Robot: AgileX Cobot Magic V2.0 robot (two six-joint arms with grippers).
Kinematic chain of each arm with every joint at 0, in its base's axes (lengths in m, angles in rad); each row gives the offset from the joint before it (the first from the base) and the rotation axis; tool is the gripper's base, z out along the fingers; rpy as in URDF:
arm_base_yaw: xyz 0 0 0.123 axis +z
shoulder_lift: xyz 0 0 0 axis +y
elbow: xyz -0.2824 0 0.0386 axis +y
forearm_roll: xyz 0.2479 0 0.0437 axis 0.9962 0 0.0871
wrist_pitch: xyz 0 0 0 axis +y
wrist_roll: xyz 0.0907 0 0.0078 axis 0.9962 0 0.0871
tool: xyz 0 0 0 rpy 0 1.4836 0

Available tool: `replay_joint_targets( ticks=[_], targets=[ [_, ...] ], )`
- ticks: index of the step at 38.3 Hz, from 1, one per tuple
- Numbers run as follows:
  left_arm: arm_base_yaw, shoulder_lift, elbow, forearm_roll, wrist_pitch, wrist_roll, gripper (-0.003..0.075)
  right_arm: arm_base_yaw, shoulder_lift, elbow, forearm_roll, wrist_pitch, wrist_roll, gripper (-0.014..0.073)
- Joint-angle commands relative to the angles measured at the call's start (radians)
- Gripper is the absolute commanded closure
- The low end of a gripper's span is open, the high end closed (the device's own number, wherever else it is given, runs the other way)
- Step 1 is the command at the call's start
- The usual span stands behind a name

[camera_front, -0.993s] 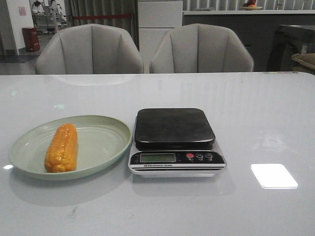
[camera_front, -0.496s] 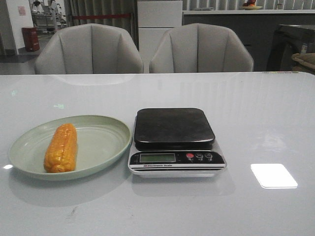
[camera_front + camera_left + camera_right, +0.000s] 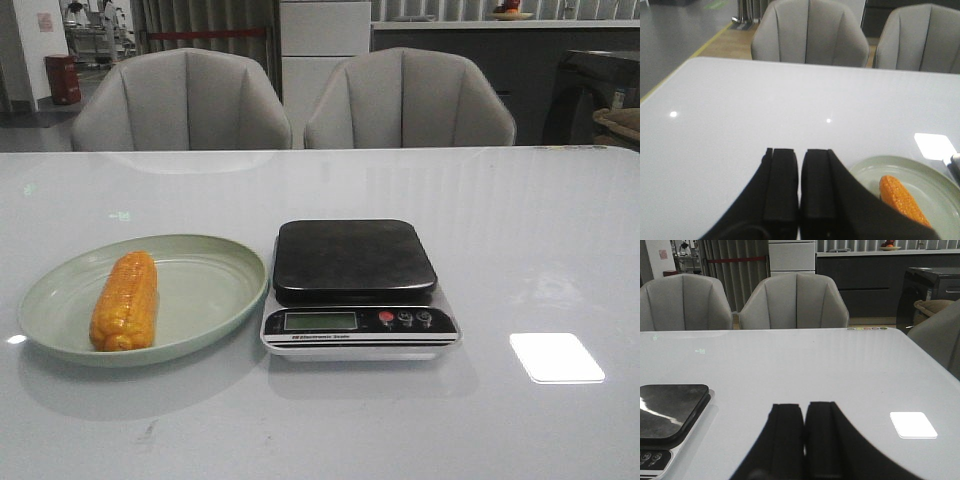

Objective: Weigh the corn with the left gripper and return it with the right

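While the corn (image 3: 125, 301) lies lengthwise on the left half of the pale green plate (image 3: 205, 300), the kitchen scale (image 3: 357, 289) stands just beside the plate's right rim on the white tabletop (image 3: 520, 250), its dark platform bare. A line of small print runs along the scale's front edge under the display, and it seems to read "Electronic Scale", though the letters are too small to be sure; the display itself shows no digits that can be made out. Three round buttons sit to the right of it, one of them red.

From the left wrist, the left end effector (image 3: 799, 187) has its black fingers slightly apart with nothing between them, over bare tabletop near the plate; only part of the corn and plate shows past it. The right end effector (image 3: 804, 435) is likewise slightly open and empty, near the scale, which the frame edge cuts off. Neither arm appears in the front view. Two grey chairs (image 3: 180, 100) stand behind the tabletop.
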Motion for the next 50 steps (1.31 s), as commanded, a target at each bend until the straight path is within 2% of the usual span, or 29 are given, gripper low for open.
replay_joint_targets(
  ticks=[1,9,16,19,25,27,29,40,50],
  targets=[
    [-0.001,0.046,-0.036,-0.010,-0.062,-0.009,0.0607,-0.005,-0.020,0.011,-0.008,-0.084,-0.011,0.0440],
    [-0.005,0.058,-0.036,-0.016,-0.049,-0.009,0.0607,-0.005,-0.020,0.011,-0.008,-0.084,-0.011,0.0440],
    [-0.056,0.075,-0.036,-0.016,-0.033,-0.009,0.0591,-0.005,-0.020,0.011,-0.008,-0.084,-0.011,0.0440],
    [-0.085,0.092,-0.036,0.011,-0.035,-0.009,0.0512,-0.005,-0.020,0.011,-0.008,-0.084,-0.011,0.0440],
    [-0.148,0.125,-0.036,0.039,-0.037,-0.009,0.0227,-0.005,-0.020,0.011,-0.008,-0.084,-0.011,0.0440],
    [-0.166,0.142,-0.040,0.031,-0.037,-0.009,0.0160,-0.005,-0.020,0.011,-0.008,-0.084,-0.011,0.0440],
    [-0.184,0.169,-0.049,0.019,-0.033,-0.009,0.0125,-0.005,-0.020,0.011,-0.008,-0.084,-0.011,0.0440],
    [-0.300,0.447,-0.199,-0.087,-0.017,-0.009,0.0124,-0.005,-0.020,0.011,-0.008,-0.084,-0.011,0.0440],
    [-0.354,0.799,-0.416,-0.145,0.114,-0.009,0.0124,-0.005,-0.020,0.011,-0.008,-0.084,-0.011,0.0440]
  ],
)
